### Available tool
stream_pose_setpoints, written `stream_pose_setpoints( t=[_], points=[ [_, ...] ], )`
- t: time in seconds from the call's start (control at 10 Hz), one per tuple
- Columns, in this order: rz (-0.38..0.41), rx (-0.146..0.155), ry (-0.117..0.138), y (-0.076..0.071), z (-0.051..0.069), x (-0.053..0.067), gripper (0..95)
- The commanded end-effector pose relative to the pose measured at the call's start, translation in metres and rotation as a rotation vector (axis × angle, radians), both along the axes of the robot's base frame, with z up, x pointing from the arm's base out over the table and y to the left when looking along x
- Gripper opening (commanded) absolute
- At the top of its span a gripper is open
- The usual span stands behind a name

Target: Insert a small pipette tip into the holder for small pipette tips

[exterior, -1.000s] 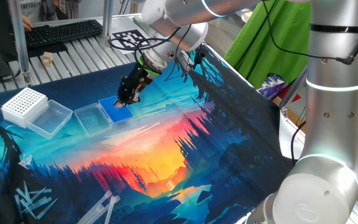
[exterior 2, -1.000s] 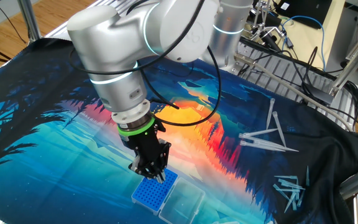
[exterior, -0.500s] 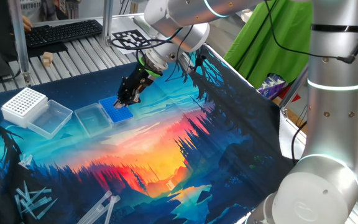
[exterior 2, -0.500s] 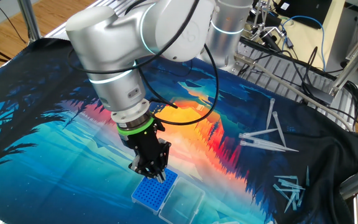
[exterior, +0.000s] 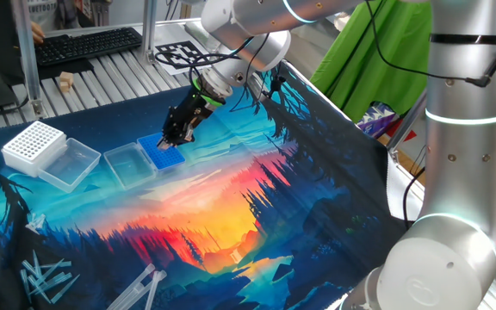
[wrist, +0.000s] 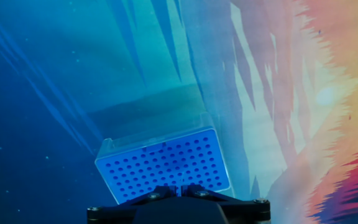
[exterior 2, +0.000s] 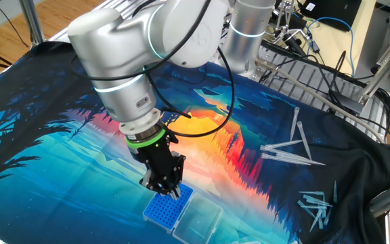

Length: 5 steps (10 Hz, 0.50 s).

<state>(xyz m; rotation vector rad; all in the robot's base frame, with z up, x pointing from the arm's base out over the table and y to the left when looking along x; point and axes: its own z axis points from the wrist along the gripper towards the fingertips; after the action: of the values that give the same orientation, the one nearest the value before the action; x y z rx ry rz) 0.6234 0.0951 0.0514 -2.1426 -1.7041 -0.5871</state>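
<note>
Claw (wrist: 180,188) over blue holder's (wrist: 164,164) near edge (fingertips together).

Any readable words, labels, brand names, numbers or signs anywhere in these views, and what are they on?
None can be read.
Black keyboard: keys too small to read.
Black-and-white patterned marker card: a pattern, no letters visible.
Blue gridded rack with clear lid: no markings visible.
White gridded rack: no label visible.
Silver robot arm: no brand name visible.

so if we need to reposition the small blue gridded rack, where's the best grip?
Probably the small blue gridded rack across its two short end walls, from above: it sits flat and the top is all holes. Avoid the side with the clear lid.
</note>
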Motion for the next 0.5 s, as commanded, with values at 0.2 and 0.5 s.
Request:
stream_pose_setpoints(
  t=[0.2,0.5],
  points=[
    [-0.006,0.004,0.004,0.0002,0.001,-0.0001,0.0],
    [-0.007,0.004,0.007,0.0005,0.0021,0.0002,0.0]
  ],
)
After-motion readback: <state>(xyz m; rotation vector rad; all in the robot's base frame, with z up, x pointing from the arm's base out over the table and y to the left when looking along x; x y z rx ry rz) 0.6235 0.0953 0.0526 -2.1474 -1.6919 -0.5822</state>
